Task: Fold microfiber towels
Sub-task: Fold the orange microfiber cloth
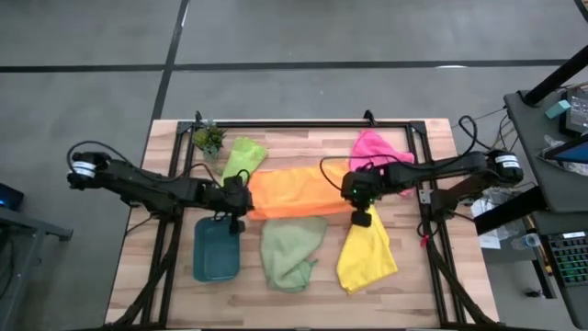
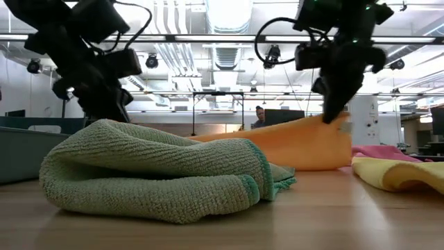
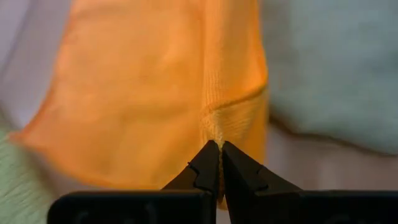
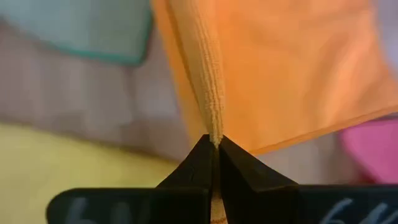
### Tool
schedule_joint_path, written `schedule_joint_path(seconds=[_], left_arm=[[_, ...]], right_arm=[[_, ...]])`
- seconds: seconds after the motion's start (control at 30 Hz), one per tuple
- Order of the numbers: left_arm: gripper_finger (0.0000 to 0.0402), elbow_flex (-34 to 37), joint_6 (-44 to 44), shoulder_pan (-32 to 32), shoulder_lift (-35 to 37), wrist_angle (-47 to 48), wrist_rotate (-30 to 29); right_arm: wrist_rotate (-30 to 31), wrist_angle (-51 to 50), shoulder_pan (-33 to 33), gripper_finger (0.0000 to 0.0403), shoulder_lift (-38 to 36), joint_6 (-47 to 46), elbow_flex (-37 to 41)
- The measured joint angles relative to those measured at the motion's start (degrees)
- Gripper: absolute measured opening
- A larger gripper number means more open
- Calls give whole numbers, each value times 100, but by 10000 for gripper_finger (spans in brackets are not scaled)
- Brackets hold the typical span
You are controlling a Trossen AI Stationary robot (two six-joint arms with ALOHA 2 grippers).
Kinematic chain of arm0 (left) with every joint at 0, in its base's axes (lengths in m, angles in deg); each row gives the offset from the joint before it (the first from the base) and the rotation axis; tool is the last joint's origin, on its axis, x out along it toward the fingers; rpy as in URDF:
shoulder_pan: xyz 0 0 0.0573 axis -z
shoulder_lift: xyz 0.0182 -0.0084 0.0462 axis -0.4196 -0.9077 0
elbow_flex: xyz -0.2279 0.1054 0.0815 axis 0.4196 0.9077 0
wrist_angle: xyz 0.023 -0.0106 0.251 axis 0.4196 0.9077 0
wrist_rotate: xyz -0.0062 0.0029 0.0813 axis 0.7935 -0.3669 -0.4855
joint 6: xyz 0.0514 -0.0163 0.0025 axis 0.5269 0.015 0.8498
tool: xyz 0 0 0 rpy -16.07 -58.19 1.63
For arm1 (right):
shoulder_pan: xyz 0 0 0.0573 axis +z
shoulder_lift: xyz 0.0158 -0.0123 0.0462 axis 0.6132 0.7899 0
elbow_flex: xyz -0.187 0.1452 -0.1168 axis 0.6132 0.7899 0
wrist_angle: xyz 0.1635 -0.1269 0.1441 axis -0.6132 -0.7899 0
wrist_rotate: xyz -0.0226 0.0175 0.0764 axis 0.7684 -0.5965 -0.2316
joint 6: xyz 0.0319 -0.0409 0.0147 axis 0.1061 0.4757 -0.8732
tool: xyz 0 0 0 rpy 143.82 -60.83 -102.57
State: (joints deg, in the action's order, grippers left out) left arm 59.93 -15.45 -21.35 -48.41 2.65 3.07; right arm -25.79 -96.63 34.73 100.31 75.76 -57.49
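Observation:
The orange towel (image 1: 296, 191) is stretched across the table's middle between my two grippers. My left gripper (image 1: 241, 204) is shut on its left end and my right gripper (image 1: 356, 204) is shut on its right end. In the low view the towel (image 2: 305, 142) hangs raised under my right gripper (image 2: 334, 114). The pale sage towel (image 1: 290, 250) lies crumpled near the front. The yellow towel (image 1: 366, 254) lies at front right, the pink towel (image 1: 375, 147) at back right, the lime green towel (image 1: 243, 156) at back left. My left gripper pinches the orange towel's near left corner (image 3: 216, 132) between its two fingers, at a hemmed edge. The cloth spreads away from the fingers toward the right gripper. My right gripper pinches the orange towel's near right corner (image 4: 214, 127) between its two fingers, on a fold or hem edge. The fingers come from above; the cloth is lifted there and hangs down toward the table (image 2: 305, 156).
A teal tray (image 1: 217, 248) lies at front left beside my left gripper. A small potted plant (image 1: 209, 139) stands at the back left. A black frame (image 1: 303, 124) runs along the table's far edge and sides.

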Motion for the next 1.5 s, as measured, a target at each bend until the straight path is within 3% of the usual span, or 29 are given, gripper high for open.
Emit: schedule_joint_path(seconds=[0.23,0.67,1.07,1.23,1.37,1.5], left_arm=[[0,1,89,-446,-49,36,-986],[0,8,492,-1102,-416,-384,-861],[0,6,599,-1213,-1297,-1087,-1077],[0,6,597,-1263,-1475,-1092,-1572],[4,6,597,-1313,-1489,-1090,-1576],[39,4,597,-1316,-1478,-1085,-1565]], right_arm=[[258,234,-809,9,165,510,-10],[320,804,-1654,9,1217,1335,-10],[435,1151,-1868,10,1351,1457,-12],[435,1206,-1951,33,1351,1453,-12],[435,1256,-2020,64,1351,1449,-12],[442,1314,-2069,98,1351,1434,-12]])
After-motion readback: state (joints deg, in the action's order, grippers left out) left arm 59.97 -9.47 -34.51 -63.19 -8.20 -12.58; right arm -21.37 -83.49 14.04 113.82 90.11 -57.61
